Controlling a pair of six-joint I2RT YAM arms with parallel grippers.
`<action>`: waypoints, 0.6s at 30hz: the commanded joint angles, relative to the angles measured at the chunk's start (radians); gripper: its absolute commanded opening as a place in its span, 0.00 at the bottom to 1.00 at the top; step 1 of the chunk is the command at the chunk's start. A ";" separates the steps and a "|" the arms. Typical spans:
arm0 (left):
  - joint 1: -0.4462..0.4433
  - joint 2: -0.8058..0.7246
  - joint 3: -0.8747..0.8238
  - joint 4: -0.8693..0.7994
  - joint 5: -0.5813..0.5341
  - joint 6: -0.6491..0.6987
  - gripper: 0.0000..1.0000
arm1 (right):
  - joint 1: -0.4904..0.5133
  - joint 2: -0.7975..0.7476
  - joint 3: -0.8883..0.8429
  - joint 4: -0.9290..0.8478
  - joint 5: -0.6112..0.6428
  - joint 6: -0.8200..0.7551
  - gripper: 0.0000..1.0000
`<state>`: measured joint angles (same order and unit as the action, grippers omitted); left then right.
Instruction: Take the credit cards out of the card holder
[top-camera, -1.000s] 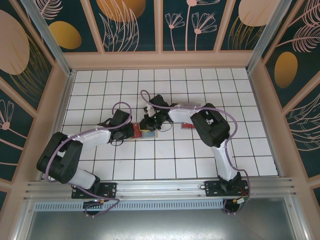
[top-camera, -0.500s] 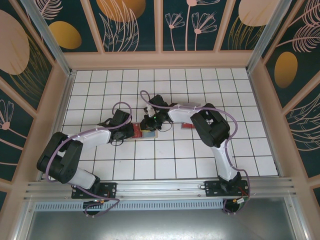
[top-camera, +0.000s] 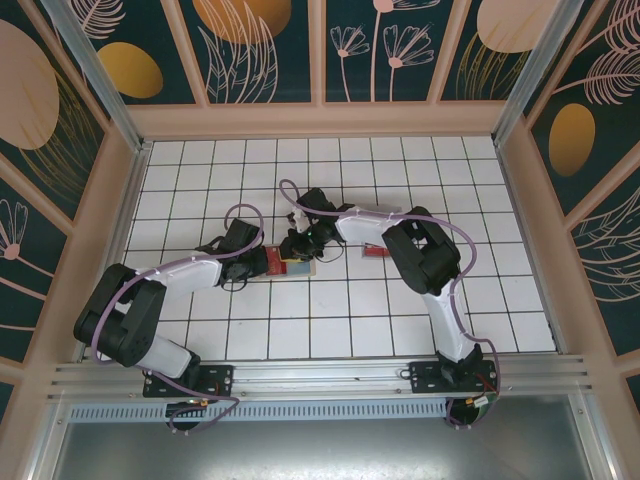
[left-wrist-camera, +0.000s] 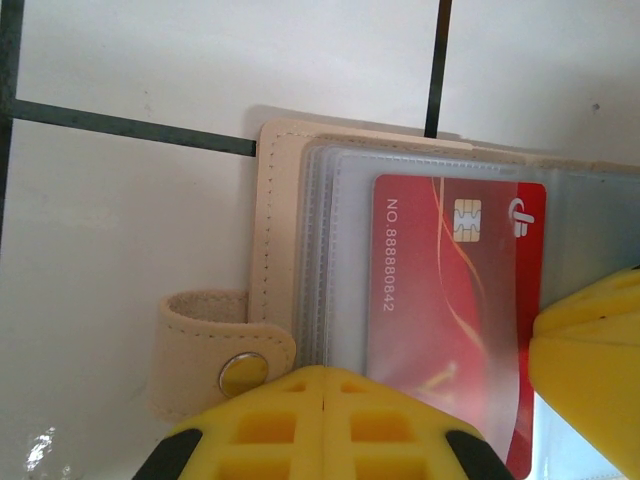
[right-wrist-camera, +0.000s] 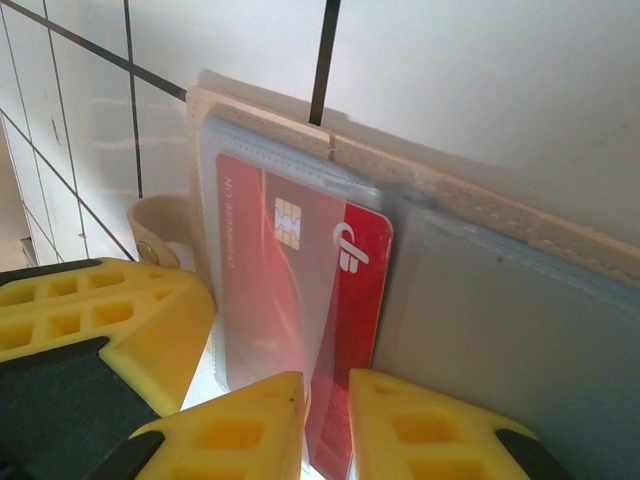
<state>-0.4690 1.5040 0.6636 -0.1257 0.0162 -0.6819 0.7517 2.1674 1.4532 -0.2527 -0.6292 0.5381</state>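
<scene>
The tan card holder lies open on the white tiles, its snap strap at the left end. A red credit card sits in the clear sleeves of its left half, and its right edge pokes out bare past the sleeve. The right half looks blue-grey. My left gripper is shut and its tips rest on the sleeves' near edge, beside the strap. My right gripper stands over the card's near corner, jaws a narrow gap apart, with the red card showing in the gap. From above, both grippers meet over the holder.
A second red card lies on the tiles right of the holder, beside the right arm's forearm. The left gripper's yellow fingers crowd the holder's left end in the right wrist view. Dark teal walls ring the tiled floor.
</scene>
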 joint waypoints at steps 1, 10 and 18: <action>0.004 0.034 -0.010 -0.025 0.017 -0.003 0.04 | -0.009 -0.046 0.005 -0.023 0.014 0.009 0.21; 0.004 0.035 -0.010 -0.025 0.020 -0.001 0.04 | -0.012 -0.090 -0.033 0.016 0.023 0.022 0.24; 0.004 0.038 -0.009 -0.023 0.022 -0.001 0.04 | -0.015 -0.077 -0.047 0.021 0.017 0.031 0.24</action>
<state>-0.4690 1.5066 0.6640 -0.1230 0.0170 -0.6819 0.7425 2.1094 1.4197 -0.2344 -0.6136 0.5575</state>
